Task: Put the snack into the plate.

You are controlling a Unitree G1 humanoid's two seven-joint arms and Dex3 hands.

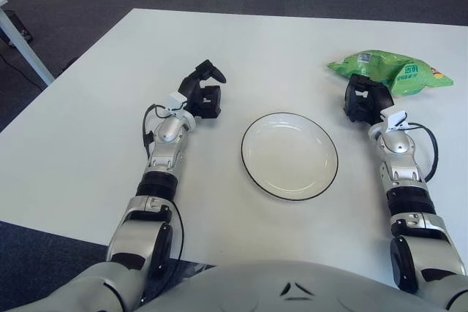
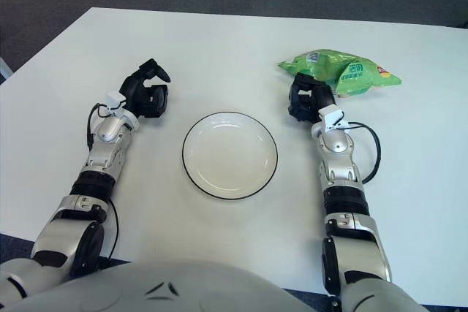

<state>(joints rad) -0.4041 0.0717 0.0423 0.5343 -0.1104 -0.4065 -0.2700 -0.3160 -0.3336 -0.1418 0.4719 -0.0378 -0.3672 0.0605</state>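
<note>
A green snack bag (image 1: 391, 71) lies on the white table at the far right. My right hand (image 1: 363, 98) sits just in front of the bag's near left edge, its black fingers spread and holding nothing. An empty white plate with a dark rim (image 1: 289, 187) rests in the middle of the table, left of that hand. My left hand (image 1: 204, 93) shows to the left of the plate, fingers relaxed and empty.
The white table (image 1: 88, 122) ends at the left, where dark carpet begins. A pale table leg (image 1: 22, 45) slants across the floor at the far left.
</note>
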